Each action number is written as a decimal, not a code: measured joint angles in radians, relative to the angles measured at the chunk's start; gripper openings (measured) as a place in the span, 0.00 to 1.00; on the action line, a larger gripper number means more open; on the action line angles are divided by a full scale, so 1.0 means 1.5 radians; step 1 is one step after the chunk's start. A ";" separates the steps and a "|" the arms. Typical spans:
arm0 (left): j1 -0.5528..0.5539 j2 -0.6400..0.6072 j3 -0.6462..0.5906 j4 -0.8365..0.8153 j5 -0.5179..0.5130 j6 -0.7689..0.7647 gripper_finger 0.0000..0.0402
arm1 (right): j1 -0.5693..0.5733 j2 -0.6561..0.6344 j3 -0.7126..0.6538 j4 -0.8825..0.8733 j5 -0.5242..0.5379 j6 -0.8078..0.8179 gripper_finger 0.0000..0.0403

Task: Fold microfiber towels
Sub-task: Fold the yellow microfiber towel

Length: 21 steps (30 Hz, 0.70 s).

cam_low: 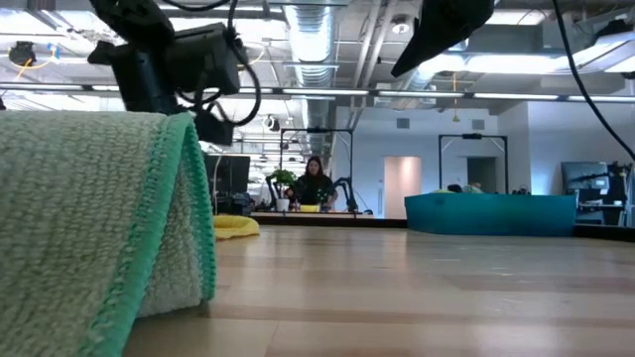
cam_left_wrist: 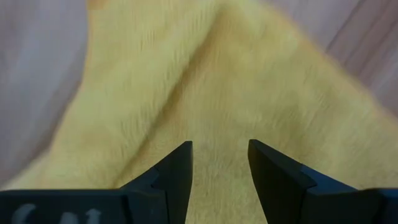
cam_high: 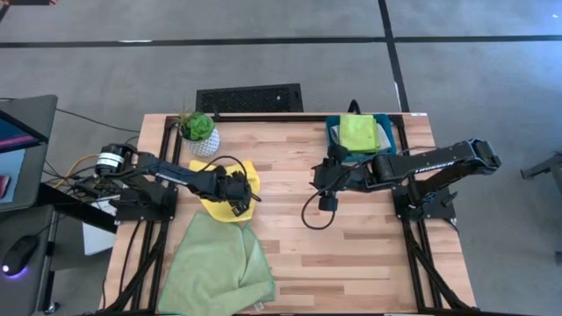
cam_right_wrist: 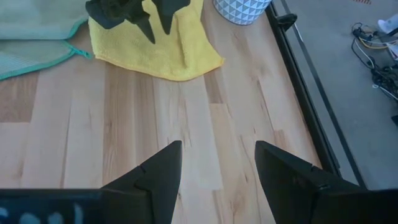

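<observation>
The left gripper [cam_high: 237, 198] hovers with open jaws over the yellow towel [cam_high: 230, 195]; the right gripper [cam_high: 321, 175], also open, holds nothing above the bare table [cam_high: 351, 246].

4 microfiber towels: 1 yellow [cam_high: 230, 186], 1 large pale green [cam_high: 218, 263], 1 lime green [cam_high: 357, 133], 1 grey [cam_high: 385, 136]. 1 teal rectangular tray [cam_high: 332, 132]. 1 potted plant [cam_high: 199, 132].

floor [cam_high: 263, 61]: grey, dark seam lines, a black vent grate [cam_high: 248, 96] at 12 o'clock of the table
ceiling [cam_low: 327, 40]: exposed ducts, long strip lights
far wall [cam_low: 417, 149]: white, pale door [cam_low: 402, 186]
back of room: person [cam_low: 313, 185] seated at a bench
desk [cam_high: 22, 149]: at 9 o'clock, mouse [cam_high: 18, 256] glowing purple
</observation>
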 joint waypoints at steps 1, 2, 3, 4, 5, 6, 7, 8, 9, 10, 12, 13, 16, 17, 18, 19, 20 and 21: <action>0.000 0.000 -0.007 0.001 0.005 -0.003 0.37 | 0.000 0.000 0.000 0.000 0.000 0.000 0.56; 0.000 0.000 -0.011 0.007 0.008 -0.005 0.37 | 0.000 0.000 0.000 0.001 0.000 0.000 0.56; 0.000 0.000 -0.015 0.020 0.009 -0.005 0.37 | 0.000 0.000 0.000 0.000 0.000 0.000 0.56; 0.000 0.000 -0.017 0.031 0.009 -0.005 0.37 | 0.000 0.000 0.000 0.000 0.000 0.000 0.56; 0.000 0.000 -0.019 0.037 0.009 -0.005 0.37 | 0.000 0.000 0.000 0.001 0.000 0.000 0.56; 0.001 0.000 -0.019 0.041 0.009 -0.002 0.37 | 0.000 0.000 0.000 0.001 0.000 0.000 0.56; 0.001 0.000 -0.019 0.045 0.011 0.001 0.37 | 0.000 0.000 0.000 0.001 0.000 0.000 0.56; 0.002 0.000 -0.019 0.051 0.011 0.004 0.37 | 0.000 0.000 0.000 0.001 0.000 0.000 0.56; 0.004 0.000 -0.019 0.055 0.012 0.006 0.37 | 0.000 0.000 0.000 0.001 0.000 0.000 0.56; 0.006 0.000 -0.019 0.059 0.015 0.009 0.37 | 0.000 0.000 0.000 0.001 0.000 0.000 0.56; 0.014 0.000 -0.019 0.067 0.025 0.011 0.37 | 0.000 0.000 0.000 0.001 0.000 0.000 0.56; 0.016 0.006 -0.019 0.076 0.025 0.011 0.37 | 0.000 0.000 0.000 0.001 0.000 0.000 0.56; 0.025 0.032 -0.019 0.104 0.038 0.023 0.37 | 0.000 0.000 0.000 0.001 0.000 0.000 0.56; 0.027 0.043 -0.017 0.122 0.038 0.032 0.37 | 0.000 0.000 0.000 0.001 0.000 0.000 0.56; 0.028 0.054 -0.016 0.143 0.043 0.040 0.37 | 0.000 0.000 0.000 0.001 0.000 0.000 0.56; 0.029 0.065 -0.014 0.159 0.045 0.048 0.37 | 0.000 0.000 0.000 0.001 0.000 0.000 0.56; 0.029 0.073 -0.013 0.177 0.047 0.054 0.37 | 0.000 0.000 0.000 0.001 0.000 0.000 0.56; 0.030 0.079 -0.010 0.190 0.049 0.061 0.37 | 0.000 0.000 0.000 0.001 0.000 0.000 0.56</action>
